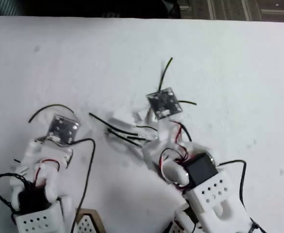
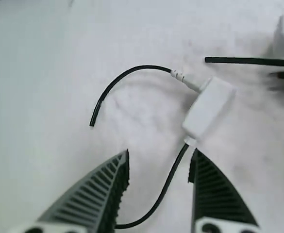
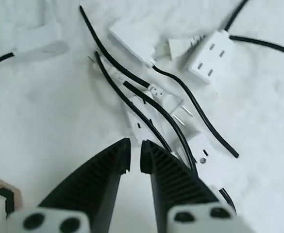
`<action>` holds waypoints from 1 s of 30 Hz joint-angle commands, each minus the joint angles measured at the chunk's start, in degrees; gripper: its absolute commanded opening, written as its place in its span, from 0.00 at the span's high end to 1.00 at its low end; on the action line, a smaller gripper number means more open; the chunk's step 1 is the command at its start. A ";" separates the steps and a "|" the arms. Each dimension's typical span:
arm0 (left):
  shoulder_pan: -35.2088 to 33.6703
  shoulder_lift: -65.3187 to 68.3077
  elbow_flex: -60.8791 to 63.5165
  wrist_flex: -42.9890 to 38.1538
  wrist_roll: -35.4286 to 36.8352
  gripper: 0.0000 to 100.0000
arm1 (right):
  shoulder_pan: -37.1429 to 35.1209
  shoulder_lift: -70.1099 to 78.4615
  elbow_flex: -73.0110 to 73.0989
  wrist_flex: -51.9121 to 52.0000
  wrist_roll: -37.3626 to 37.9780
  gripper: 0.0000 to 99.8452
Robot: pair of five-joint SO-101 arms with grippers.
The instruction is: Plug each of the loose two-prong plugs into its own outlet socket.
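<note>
A plug (image 3: pixel 180 114) lies loose on the table (image 1: pixel 239 58) with its two prongs bare. It sits in a tangle of black cables (image 3: pixel 132 102) and other white plug bodies near the table's middle. Just past the tangle is a socket (image 3: pixel 208 58), face up with its slots showing and two cables leaving it. A long white block (image 3: pixel 132 41) lies near it, and a small white piece sits between the two; whether that piece is plugged in, I cannot tell.

The right gripper (image 3: pixel 135 149) hangs over the near edge of the tangle. Its fingers are drawn almost together, with only a slit between them and nothing in it. One cable runs just beside a fingertip.

Well apart, on the left side of the table, lies a second socket (image 1: pixel 63 128). The left gripper (image 2: pixel 159 158) is near it, spread wide and holding nothing. One of that socket's cables runs along the table between its fingers, and the other curls away to a free end.
</note>
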 commanded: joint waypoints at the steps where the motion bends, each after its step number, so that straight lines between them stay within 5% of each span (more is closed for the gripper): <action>1: 3.03 1.45 -6.33 5.36 -5.45 0.79 | 4.18 -1.10 2.37 -3.03 -0.09 0.98; 12: 6.20 41.54 -28.40 6.68 -11.08 0.71 | 11.38 -1.10 10.46 -13.49 0.00 0.98; 18: 7.08 61.58 -38.59 0.88 -14.51 0.71 | 16.31 -1.19 10.55 -14.37 0.00 0.98; 30: 9.89 93.14 -53.63 -2.11 -16.88 0.71 | 16.22 -1.54 12.57 -15.96 0.00 0.98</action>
